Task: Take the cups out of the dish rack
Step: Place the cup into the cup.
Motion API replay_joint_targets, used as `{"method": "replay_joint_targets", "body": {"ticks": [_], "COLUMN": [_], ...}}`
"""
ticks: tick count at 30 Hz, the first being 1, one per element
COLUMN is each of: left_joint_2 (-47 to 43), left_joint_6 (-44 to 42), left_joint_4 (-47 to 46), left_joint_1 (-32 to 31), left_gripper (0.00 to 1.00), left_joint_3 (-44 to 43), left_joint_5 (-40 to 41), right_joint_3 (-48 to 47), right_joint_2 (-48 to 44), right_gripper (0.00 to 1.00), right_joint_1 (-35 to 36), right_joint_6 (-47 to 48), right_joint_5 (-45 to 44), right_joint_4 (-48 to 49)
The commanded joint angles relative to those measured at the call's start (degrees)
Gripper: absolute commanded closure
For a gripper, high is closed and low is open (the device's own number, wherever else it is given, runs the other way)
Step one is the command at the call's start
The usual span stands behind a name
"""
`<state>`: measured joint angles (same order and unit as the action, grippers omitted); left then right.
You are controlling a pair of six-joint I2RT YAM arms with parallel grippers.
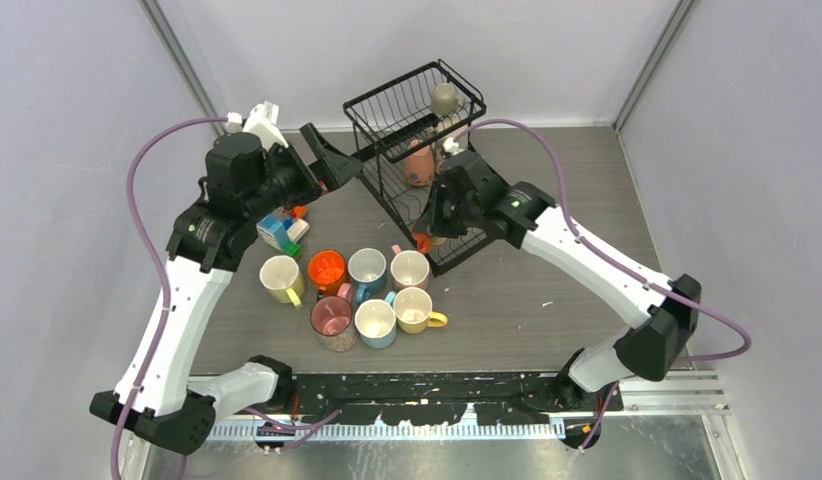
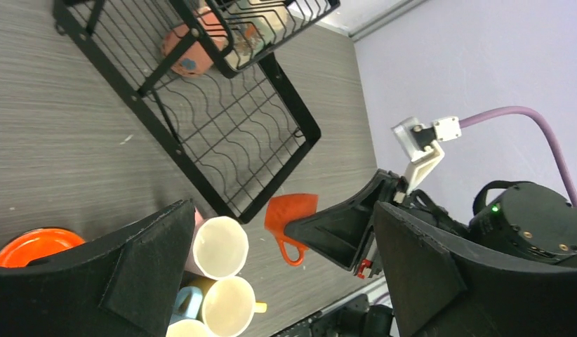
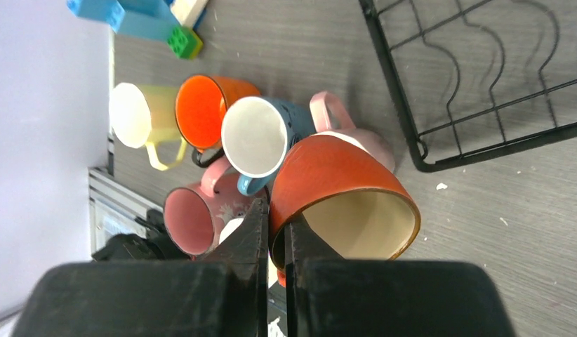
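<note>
**Right gripper holding an orange cup beside the dish rack**

A grey wood-grain table (image 1: 547,300) is lying between pale walls and bearing the black wire dish rack (image 1: 407,110). The right gripper (image 3: 275,225) is pinching the orange cup (image 3: 335,182), its fingers pressed nearly together on a thin part at the cup's side. That part is the wall, not the handle. The cup's base-to-mouth axis is running crosswise to the fingers and tilting. Its mouth is facing off to the fingers' right, and its cream inside is showing to the wrist camera. Beyond the fingertips, seven cups (image 1: 367,268) are standing mouth-up on the table in a tight cluster. The corner of the rack's lower tray is lying beyond and to the right of the fingers, apart from the held cup.

The left gripper (image 1: 332,165) is hanging with its fingers spread wide, gripping nothing and pointing at the rack. Toy blocks (image 1: 282,232) are lying near its wrist. Ahead of it, a salmon cup (image 1: 419,165) is lying tipped within the rack, and a beige cup (image 1: 445,98) is sitting in the upper basket.
</note>
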<state>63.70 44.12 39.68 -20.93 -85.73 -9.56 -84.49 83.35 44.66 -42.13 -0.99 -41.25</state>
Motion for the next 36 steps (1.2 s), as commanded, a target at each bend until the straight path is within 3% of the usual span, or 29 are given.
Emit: {"method": "replay_joint_targets", "body": {"ticks": [1,11,36], "left_joint_2": [-2.33,-3.67,-2.99], "left_joint_6": [-3.49,-5.14,-5.03], "left_joint_4": [2.91,4.88,3.84], "left_joint_1": [0.27,0.19,-0.52], "left_gripper": [0.0,0.0,0.0], "left_joint_3": [-2.05,-3.04,-0.25], "left_joint_5": [5.23,7.06,4.9], "right_joint_3": [-4.56,-7.18,-5.12], "right_joint_2": [3.87,11.29,15.81], "right_gripper": [0.99,0.99,0.99], "right_joint_1": [2.73,5.23,5.69], "right_joint_6": [2.29,2.46,1.48], "right_joint_5": [2.59,3.23,4.08], "right_joint_4": [-2.35,-4.75,-2.97]}}
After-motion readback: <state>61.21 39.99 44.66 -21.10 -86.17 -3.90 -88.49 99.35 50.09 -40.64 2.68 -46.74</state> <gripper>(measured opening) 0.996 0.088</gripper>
